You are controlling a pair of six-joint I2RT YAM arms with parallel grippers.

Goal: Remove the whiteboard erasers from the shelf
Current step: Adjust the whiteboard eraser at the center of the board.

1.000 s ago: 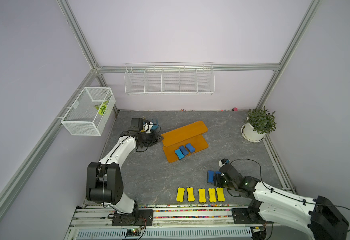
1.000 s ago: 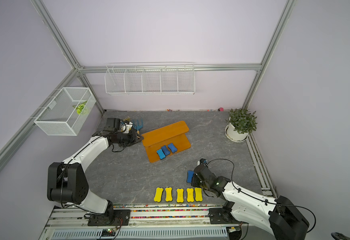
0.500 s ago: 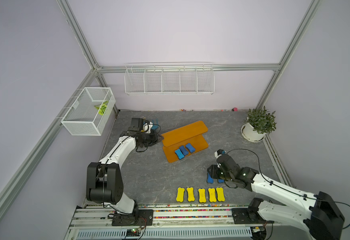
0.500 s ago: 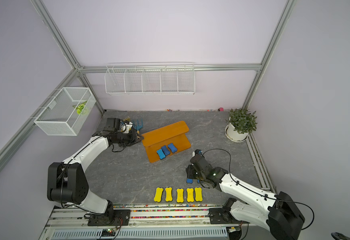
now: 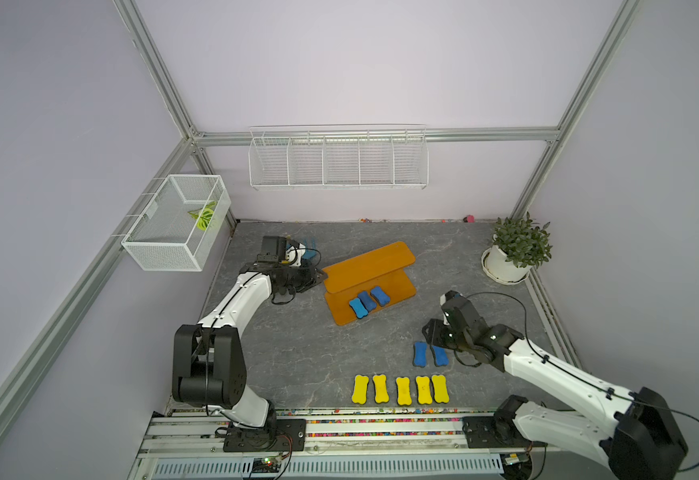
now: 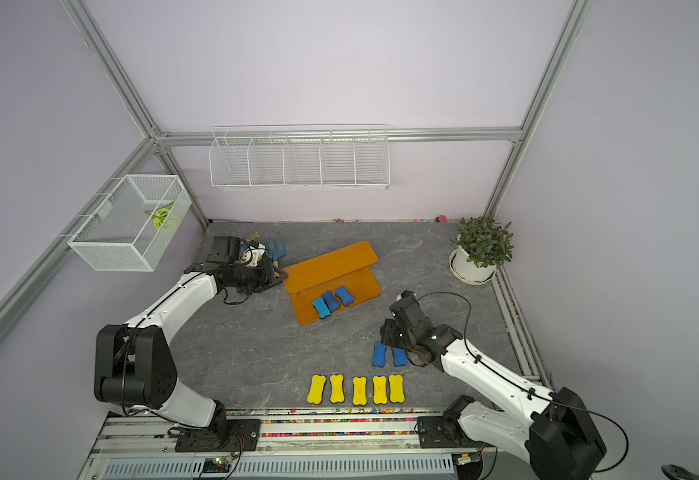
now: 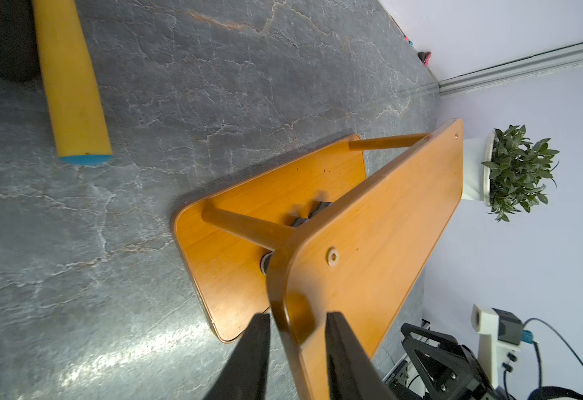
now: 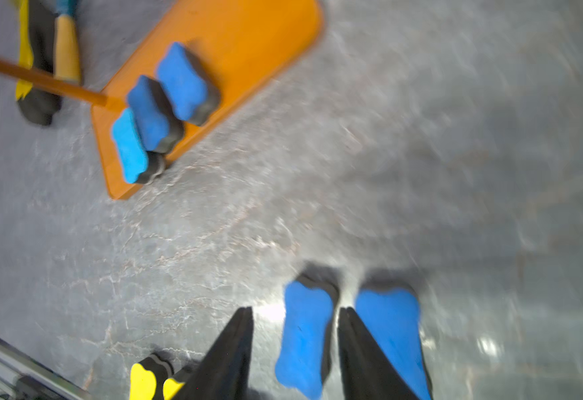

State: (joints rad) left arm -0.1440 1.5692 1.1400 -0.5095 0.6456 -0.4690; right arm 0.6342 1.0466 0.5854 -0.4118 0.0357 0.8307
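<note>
While the left hand (image 7: pixel 297 314) stays clamped on a corner of the upper board of the shelf (image 5: pixel 370 262), just as a second ago, the right hand (image 8: pixel 295 310) has changed. A second ago it sat low over the blue pair near the front edge of the bench (image 5: pixel 289 349), covering most of it. Now it has drawn back toward the bench's middle and its fingers stand spread, one on each side of a blue eraser (image 8: pixel 304 339) without pressing it. That eraser lies flat on the bench, and a second blue eraser (image 8: pixel 390 336) lies just beside it.

Nothing else has shifted. Three blue erasers (image 5: pixel 367 301) sit side by side on the shelf's lower board, toward its left end. Five yellow erasers (image 5: pixel 402 390) form a row along the bench's front edge, just in front of the blue pair. The shelf stands at the bench's middle, toward the back, and a potted plant (image 5: pixel 514 253) fills the back right corner.

The right wrist view is smeared, and only two yellow ends show at its border. From the left wrist, the upper board hides the shelved erasers except for some dark felt. In both top views the left arm covers part of the small tools (image 6: pixel 275 248) at the back left, and both hands' fingers are lost against their dark housings.
</note>
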